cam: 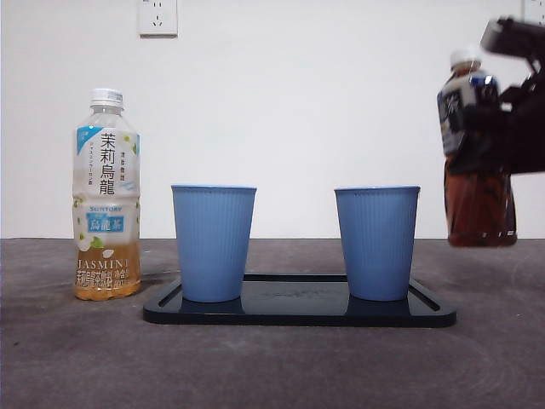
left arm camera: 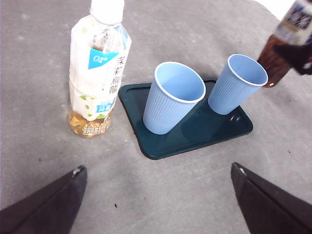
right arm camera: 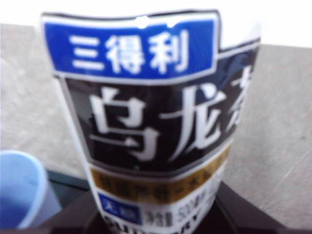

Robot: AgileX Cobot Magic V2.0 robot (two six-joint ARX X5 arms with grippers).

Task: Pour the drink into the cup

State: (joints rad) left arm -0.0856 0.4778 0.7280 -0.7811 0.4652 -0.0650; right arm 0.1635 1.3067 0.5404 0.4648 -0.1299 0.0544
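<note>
You are looking level across a dark grey table top (cam: 272, 366), matte and faintly mottled, that fills the near part of the front view and runs back to a straight far edge. Behind it stands a plain white wall (cam: 324, 102), bare and evenly lit, with no hard shadows across it. High on that wall, left of centre, you can see a white power socket plate (cam: 157, 15), cut off by the top edge. A second white plate (cam: 533, 8) shows at the far right top corner. From above, the table surface (left arm camera: 39, 58) looks grey with pale scuffs and small specks.
</note>
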